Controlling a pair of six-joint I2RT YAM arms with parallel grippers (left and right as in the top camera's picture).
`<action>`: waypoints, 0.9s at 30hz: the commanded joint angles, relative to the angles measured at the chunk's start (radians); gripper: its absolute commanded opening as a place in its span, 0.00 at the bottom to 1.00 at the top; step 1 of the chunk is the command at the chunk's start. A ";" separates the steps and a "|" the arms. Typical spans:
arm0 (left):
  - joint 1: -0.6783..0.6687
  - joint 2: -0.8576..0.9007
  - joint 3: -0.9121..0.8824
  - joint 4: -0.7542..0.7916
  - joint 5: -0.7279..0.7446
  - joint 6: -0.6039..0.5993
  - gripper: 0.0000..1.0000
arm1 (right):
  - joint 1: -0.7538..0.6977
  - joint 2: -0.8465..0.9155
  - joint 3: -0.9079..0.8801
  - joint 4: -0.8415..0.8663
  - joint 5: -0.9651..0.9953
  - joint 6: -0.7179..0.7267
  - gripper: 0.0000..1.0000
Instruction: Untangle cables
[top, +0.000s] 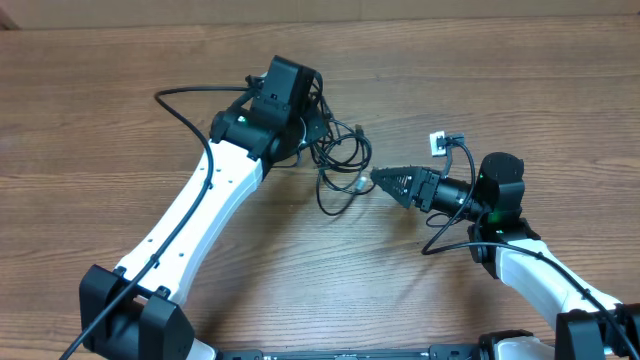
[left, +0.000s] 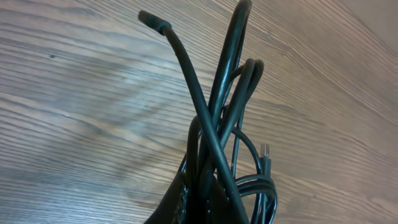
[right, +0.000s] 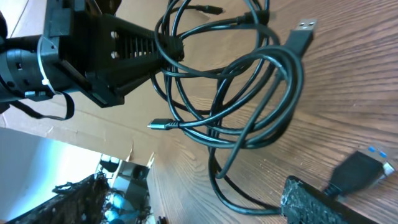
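From overhead, I've got the cables (top: 340, 162) hanging as one loose knot of thin black loops above the table (top: 100, 130), between the two arms. The left gripper (top: 312, 125) is holding up the knot's left edge. The right gripper (top: 378, 181) points its tips at the right edge, just beside a pale plug (top: 364, 184), and I can't make out any contact.

Left wrist now: the jaws are shut tight on the cables (left: 217, 124). Several strands are pinched together and fan out over the wood, with one stubby end (left: 152, 20) sticking free.

Right wrist: a clear look at the left gripper (right: 173, 46) clamped on the top of the bundle. The cables (right: 249, 99) loop out from it, with a flat plug (right: 303, 31) up top and a small plug (right: 160, 125) poking out left. Both fingers of mine show at the bottom edge, so I read the right jaws as wide apart and empty.

Handling call: this is light, limp cord with a slick jacket, springy enough to hold its curl. A hard tug would likely drag the whole knot along. I'd pinch a plug end, where there's a stiff body, and feed it back through the loops rather than grab mid-strand.
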 joint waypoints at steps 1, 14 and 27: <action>-0.024 0.003 0.000 0.021 0.030 0.026 0.05 | 0.005 -0.010 0.010 0.006 -0.018 -0.008 0.83; -0.076 0.003 0.000 0.087 0.023 -0.066 0.04 | 0.005 -0.010 0.010 -0.024 -0.018 -0.008 0.58; -0.076 0.003 0.000 0.090 0.076 -0.092 0.04 | 0.005 -0.010 0.010 -0.029 -0.014 -0.009 0.32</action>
